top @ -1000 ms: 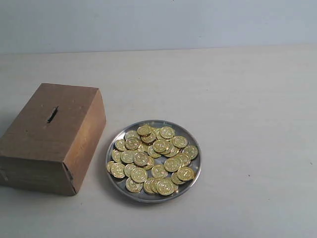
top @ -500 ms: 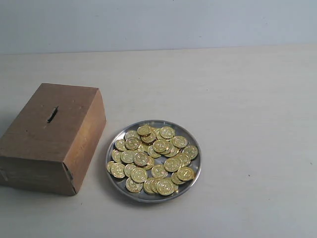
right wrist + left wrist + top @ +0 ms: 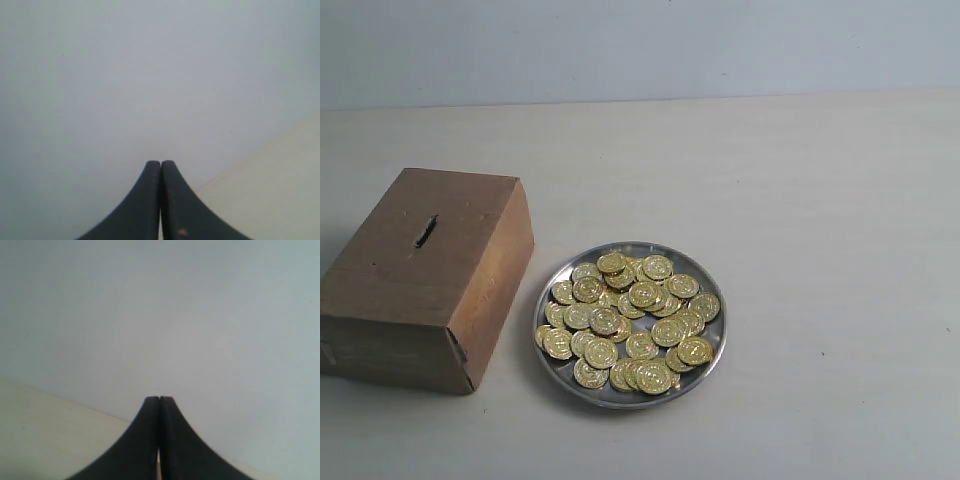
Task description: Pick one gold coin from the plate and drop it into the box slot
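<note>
Table (image 3: 820, 200): pale cream, matte, faint grain, takes up most of exterior view. Wall (image 3: 640, 50): plain grey-blue, meets table along straight far edge. At left gripper (image 3: 159, 400): wall dead ahead of jaws, table below them, table-wall seam running just behind jaw tips. At right gripper (image 3: 160, 162): wall ahead of jaws too, few tiny dark specks on it, table strip below and off to one side.

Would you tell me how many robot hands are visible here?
2. The left hand shows only in the left wrist view, shut; the right hand only in the right wrist view, shut. Neither appears in the exterior view.
</note>
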`<state>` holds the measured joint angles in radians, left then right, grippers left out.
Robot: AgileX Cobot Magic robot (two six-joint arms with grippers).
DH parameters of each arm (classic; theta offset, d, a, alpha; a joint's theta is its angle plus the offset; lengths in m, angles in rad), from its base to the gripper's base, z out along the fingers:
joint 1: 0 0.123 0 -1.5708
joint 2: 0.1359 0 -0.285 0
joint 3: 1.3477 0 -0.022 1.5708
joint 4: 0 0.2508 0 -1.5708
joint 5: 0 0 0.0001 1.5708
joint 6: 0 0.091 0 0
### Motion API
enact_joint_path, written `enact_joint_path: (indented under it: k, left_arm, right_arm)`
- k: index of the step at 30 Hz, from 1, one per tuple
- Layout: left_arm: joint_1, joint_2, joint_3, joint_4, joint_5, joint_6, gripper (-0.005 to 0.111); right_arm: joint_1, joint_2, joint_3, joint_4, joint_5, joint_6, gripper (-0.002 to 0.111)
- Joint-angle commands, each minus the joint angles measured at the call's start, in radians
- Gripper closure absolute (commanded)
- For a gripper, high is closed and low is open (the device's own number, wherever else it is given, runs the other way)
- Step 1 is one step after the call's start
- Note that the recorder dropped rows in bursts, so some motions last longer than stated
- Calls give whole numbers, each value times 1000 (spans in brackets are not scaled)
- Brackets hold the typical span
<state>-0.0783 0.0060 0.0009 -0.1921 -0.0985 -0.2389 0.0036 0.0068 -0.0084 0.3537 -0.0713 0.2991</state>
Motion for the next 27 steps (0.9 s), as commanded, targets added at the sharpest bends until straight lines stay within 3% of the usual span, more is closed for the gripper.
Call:
enact_joint_path:
  k: [1,6,12,16,20,24,27]
  left_arm:
    - [-3,-6,-1,-9,1,-57,107]
    - [-3,-6,-1,-9,108,-94,107]
    - [-50,-6,-1,-12,154,-116,107]
    - [-170,0,-1,-12,149,-110,107]
    - [-309,57,-1,-10,140,-98,107]
    - [-441,126,-94,-6,196,-55,107]
    - [-531,213,-232,1,285,51,107]
  right_arm:
    - [-6,-7,4,41,-31,19,108]
    - [-6,-7,-47,41,-33,51,108]
    - [-6,104,-386,8,403,-170,108]
    - [-4,346,-667,47,638,-493,108]
    - [10,626,-893,200,864,-802,108]
    - [103,856,-1037,259,1018,-917,108]
    - [198,1023,-1105,220,1061,-924,108]
